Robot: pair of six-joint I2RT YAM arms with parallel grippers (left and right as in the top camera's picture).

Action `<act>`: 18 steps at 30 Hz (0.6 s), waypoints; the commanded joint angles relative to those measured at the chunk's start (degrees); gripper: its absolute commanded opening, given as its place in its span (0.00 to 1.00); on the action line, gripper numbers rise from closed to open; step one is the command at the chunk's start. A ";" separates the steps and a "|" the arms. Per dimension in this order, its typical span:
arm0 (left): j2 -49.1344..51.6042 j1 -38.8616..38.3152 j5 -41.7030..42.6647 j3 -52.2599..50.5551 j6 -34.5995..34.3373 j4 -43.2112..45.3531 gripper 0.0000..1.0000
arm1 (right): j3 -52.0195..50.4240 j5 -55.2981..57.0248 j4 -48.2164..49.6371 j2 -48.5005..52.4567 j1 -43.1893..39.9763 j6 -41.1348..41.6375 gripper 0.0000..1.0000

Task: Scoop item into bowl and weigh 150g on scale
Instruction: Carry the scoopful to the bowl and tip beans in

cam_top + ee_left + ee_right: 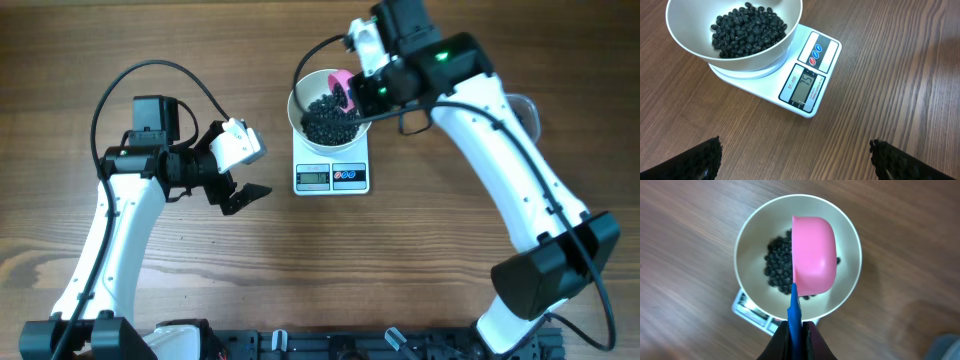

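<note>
The right gripper (796, 341) is seen shut tight on the blue handle (794, 311) of a pink scoop (812, 255); the scoop is held above the scale (746, 307), over the white bowl (752, 230), with its rounded back turned up toward the wrist camera; the bowl is set on top of the scale, and a loose heap of black beans (777, 270) is contained in it; digits are lit on the scale's display (805, 87), but cannot be read with certainty; the left gripper (243, 196) is found to the left of the scale, well apart from it, its fingers spread wide with nothing held; the scale is borne by a wooden table (420, 270).
</note>
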 commanded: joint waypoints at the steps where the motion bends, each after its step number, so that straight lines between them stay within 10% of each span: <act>1: 0.24 0.15 0.26 0.33 -0.35 -0.02 1.00 | 1.60 13.97 0.22 1.05 3.82 -3.96 0.04; 18: 0.22 0.15 0.26 0.33 -0.35 -0.02 1.00 | 1.60 15.96 1.77 1.05 7.65 -5.33 0.04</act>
